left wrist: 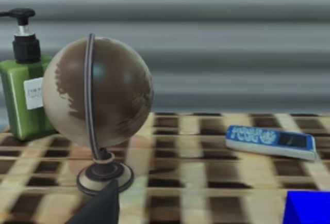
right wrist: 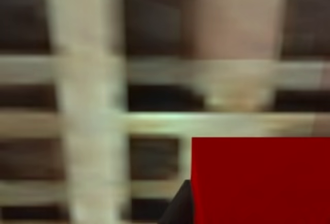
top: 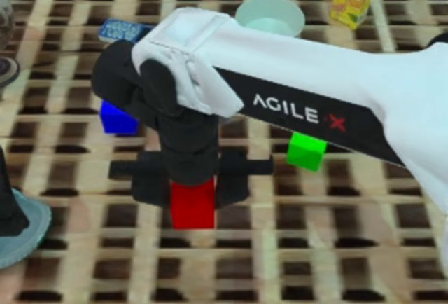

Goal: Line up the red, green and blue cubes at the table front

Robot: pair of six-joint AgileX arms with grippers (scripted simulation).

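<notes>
Table (top: 70,262): lattice-patterned wood.
Right arm (top: 364,101): reaches across from the right.
Left arm (top: 10,206): at left edge.
Right tool (top: 192,185): clamped on red cube (top: 192,204), table centre.
Green cube (top: 306,150): right of red.
Blue cube (top: 116,118): left, farther back.

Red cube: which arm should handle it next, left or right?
Right. The right gripper already straddles the red cube, a finger on each side, near the table front. Left arm sits parked at the left edge; its gripper is partly in view. Whether the fingers actually clamp the cube, I can't tell.
</notes>
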